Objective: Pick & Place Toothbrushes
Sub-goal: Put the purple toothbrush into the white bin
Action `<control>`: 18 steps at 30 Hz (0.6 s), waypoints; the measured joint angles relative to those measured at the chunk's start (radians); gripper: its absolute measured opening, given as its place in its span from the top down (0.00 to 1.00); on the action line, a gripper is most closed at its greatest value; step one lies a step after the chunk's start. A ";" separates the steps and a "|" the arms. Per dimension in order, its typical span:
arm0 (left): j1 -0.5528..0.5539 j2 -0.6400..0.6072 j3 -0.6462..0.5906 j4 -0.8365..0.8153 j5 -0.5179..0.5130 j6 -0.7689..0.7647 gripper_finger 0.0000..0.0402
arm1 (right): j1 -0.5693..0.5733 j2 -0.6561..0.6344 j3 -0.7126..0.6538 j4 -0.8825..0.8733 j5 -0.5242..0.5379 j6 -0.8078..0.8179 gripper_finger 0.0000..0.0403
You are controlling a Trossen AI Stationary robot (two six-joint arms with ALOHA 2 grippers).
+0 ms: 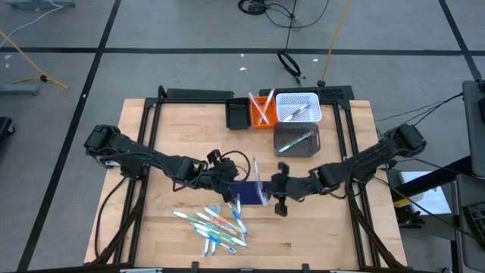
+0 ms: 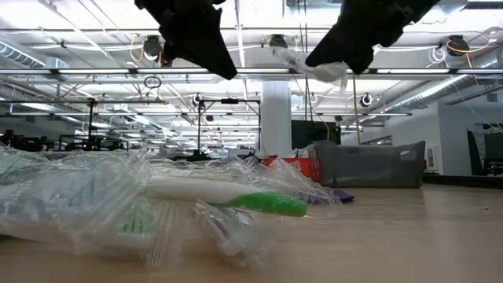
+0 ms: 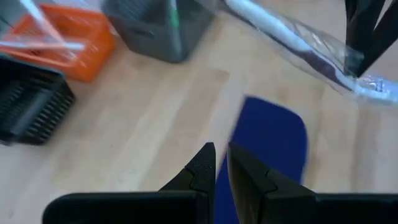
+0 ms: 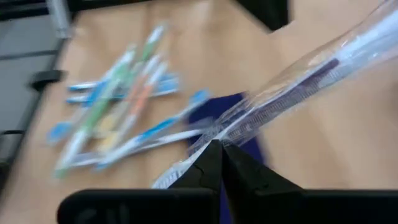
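My right gripper (image 1: 271, 191) is shut on one toothbrush in a clear wrapper (image 1: 258, 176), lifted above the dark blue mat (image 1: 244, 192) at mid-table. My left gripper (image 1: 227, 184) hovers just left of it over the mat (image 3: 267, 140), its fingers (image 3: 221, 163) a narrow gap apart and empty. A pile of wrapped toothbrushes (image 1: 214, 224) in blue, green and orange-pink lies flat on the wood near the front edge, and fills the near foreground of the low view (image 2: 157, 204). My right gripper pinches the clear wrapper near one end of the toothbrush (image 4: 219, 138) between its two fingers. The fingers lie across the brush. The brush is lifted clear of the table and stretches away from the fingers (image 3: 292, 37) toward the far bins.
Four bins stand at the table's far side: black (image 1: 237, 114), orange (image 1: 262, 112) holding toothbrushes, white (image 1: 298, 106) holding toothbrushes, and grey (image 1: 296, 139) holding a green one. Bare wood lies to the left and right of the pile.
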 joint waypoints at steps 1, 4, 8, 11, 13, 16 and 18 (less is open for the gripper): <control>0.007 0.000 0.000 0.011 -0.011 0.010 0.89 | -0.001 -0.017 0.000 -0.019 0.034 -0.025 1.00; 0.033 0.000 0.000 0.064 -0.024 0.043 0.89 | -0.020 -0.050 -0.015 -0.017 0.080 -0.088 1.00; 0.080 0.000 0.000 0.177 -0.026 0.098 0.89 | -0.078 -0.075 -0.062 0.009 0.083 -0.171 1.00; 0.120 0.000 0.000 0.245 -0.025 0.145 0.89 | -0.125 -0.092 -0.098 0.029 0.083 -0.214 1.00; 0.151 0.000 0.000 0.279 -0.022 0.164 0.89 | -0.154 -0.105 -0.124 0.047 0.082 -0.239 1.00; 0.204 0.000 0.000 0.315 0.026 0.163 0.89 | -0.183 -0.127 -0.149 0.089 0.066 -0.278 1.00; 0.239 0.000 0.000 0.332 0.079 0.152 0.89 | -0.196 -0.143 -0.163 0.118 0.056 -0.308 1.00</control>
